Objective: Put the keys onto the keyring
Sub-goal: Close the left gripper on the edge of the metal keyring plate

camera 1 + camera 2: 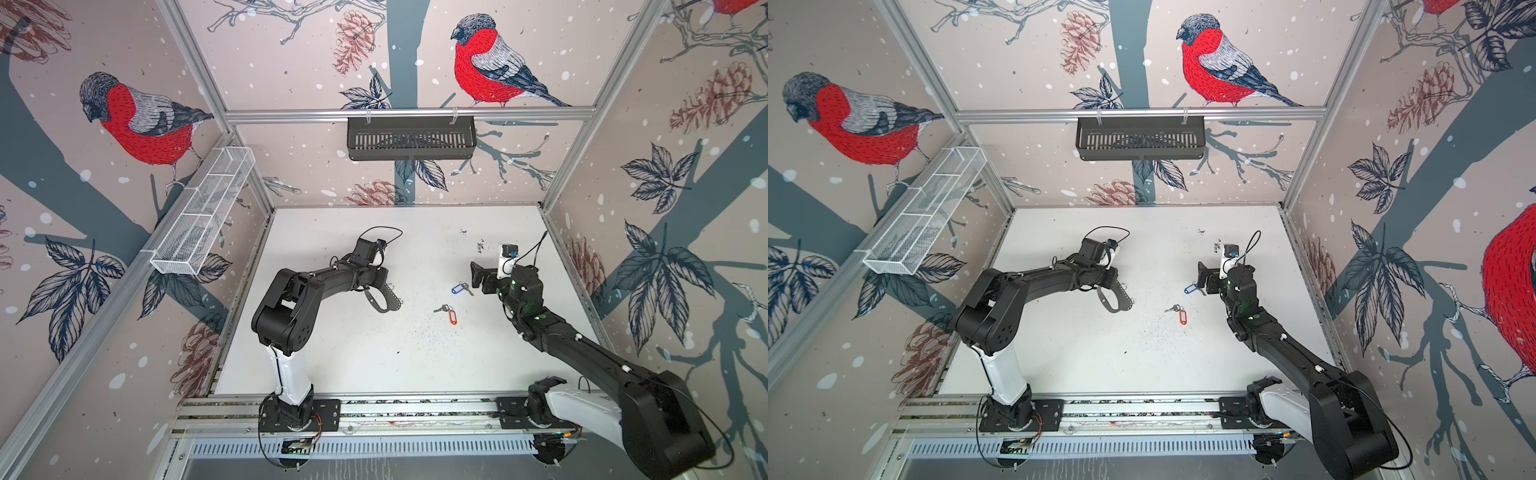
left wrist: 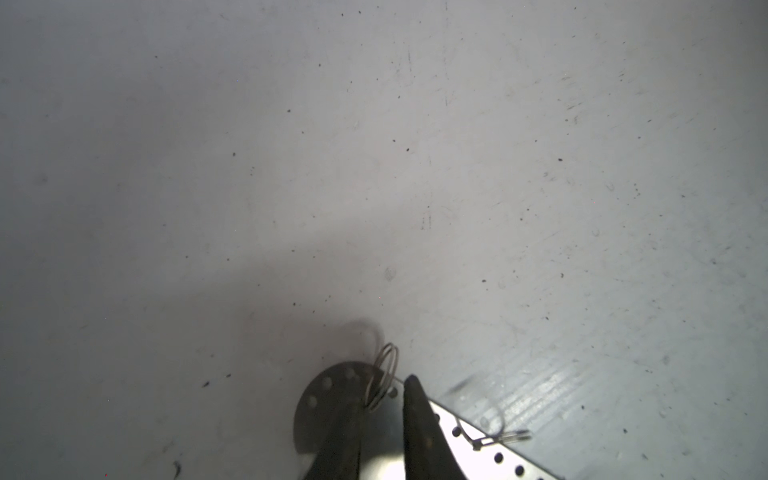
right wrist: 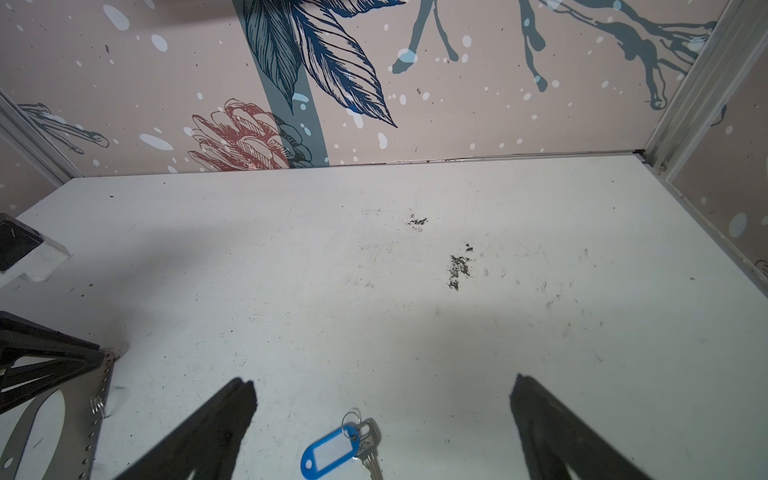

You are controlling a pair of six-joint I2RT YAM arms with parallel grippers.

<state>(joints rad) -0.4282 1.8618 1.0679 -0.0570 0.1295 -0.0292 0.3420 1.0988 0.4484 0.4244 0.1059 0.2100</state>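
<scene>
The blue-tagged keys (image 1: 459, 288) and the red-orange-tagged keys (image 1: 451, 317), small silver metal sets on oblong plastic tags, lie loose near the middle of the scuffed, speckled white table (image 1: 357, 361). The red-orange set lies nearer the front edge. The blue tag's long axis runs roughly across the table, with its key toward the right arm. The red-orange tag's axis runs front to back, with its keys pointing left. To their left is the keyring (image 2: 461, 463), a flat grey plate whose curved, hole-punched edge faces the keys and carries thin wire rings (image 2: 384, 372). The left gripper (image 2: 380, 401) is nearly closed, its dark fingers (image 2: 419, 428) crossing that edge; whether they actually pinch the plate cannot be told. The right gripper (image 3: 382, 380) hangs wide open and empty, its fingers well above the table, not around the blue-tagged keys.
</scene>
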